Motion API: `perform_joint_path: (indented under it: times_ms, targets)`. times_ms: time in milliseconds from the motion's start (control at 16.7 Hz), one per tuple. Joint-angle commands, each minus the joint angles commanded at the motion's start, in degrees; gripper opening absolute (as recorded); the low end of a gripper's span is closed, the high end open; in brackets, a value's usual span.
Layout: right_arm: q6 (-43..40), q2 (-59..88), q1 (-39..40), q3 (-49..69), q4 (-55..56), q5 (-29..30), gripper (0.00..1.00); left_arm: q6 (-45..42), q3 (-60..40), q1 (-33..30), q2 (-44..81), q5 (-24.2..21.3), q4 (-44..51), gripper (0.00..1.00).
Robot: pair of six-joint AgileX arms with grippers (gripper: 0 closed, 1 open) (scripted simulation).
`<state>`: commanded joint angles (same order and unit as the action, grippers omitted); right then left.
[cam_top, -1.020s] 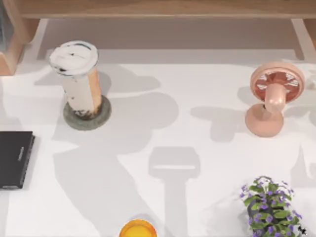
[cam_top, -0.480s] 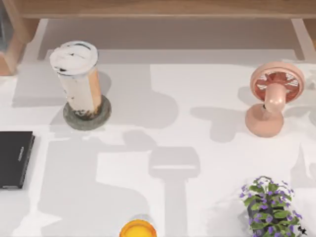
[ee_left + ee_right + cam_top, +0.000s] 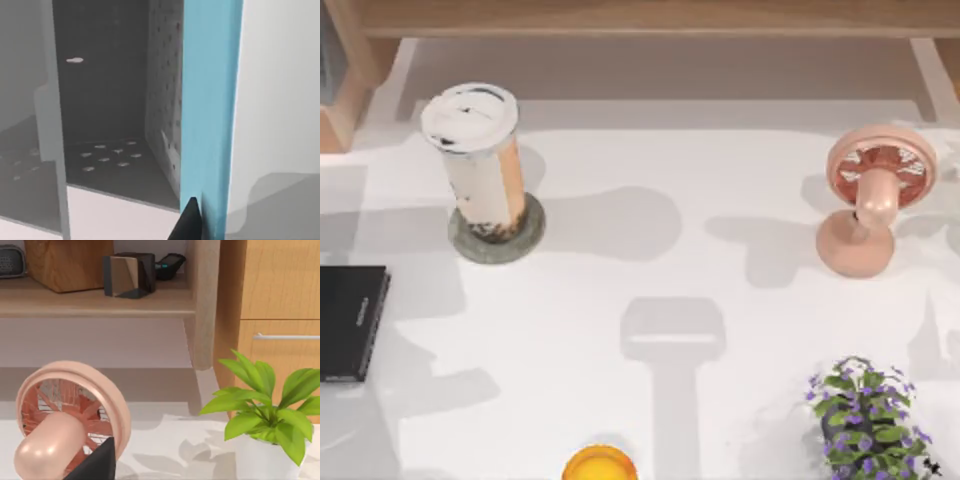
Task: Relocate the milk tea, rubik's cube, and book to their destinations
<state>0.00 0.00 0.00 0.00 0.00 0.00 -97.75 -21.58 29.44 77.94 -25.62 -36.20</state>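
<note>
Milk tea (image 3: 478, 165) upright on round coaster (image 3: 496, 232), table's (image 3: 650, 250) left-rear. Book (image 3: 207, 120) on edge beside dark perforated bin (image 3: 110, 100), L wrist view; grip on it: cannot tell. R fingers' state: cannot tell

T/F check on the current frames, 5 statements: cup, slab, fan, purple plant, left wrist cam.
1. The milk tea stands upright on a round grey coaster. True.
2. The black slab lies at the table's right edge. False: it lies at the left edge.
3. The pink fan lies beside the milk tea. False: it stands far off, on the right.
4. The purple-flowered plant is at the near right corner. True.
5. The left wrist view shows the book, light blue. True.
</note>
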Motion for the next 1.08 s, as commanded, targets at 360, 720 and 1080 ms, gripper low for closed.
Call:
perform_joint_path:
  times_ms: [360, 720, 1080]
  targets:
    - [0.0, 0.0, 0.0, 0.0, 0.0, 0.0, 1.00, -10.6, 15.0, 1.9, -2.7, -2.6, 0.4, 0.00]
    - [0.0, 0.0, 0.0, 0.0, 0.0, 0.0, 1.00, -11.3, 17.2, 2.2, -2.5, -3.4, 0.3, 0.00]
    - [0.0, 0.0, 0.0, 0.0, 0.0, 0.0, 1.00, -10.9, 16.7, 1.5, -0.7, -2.8, -1.5, 0.00]
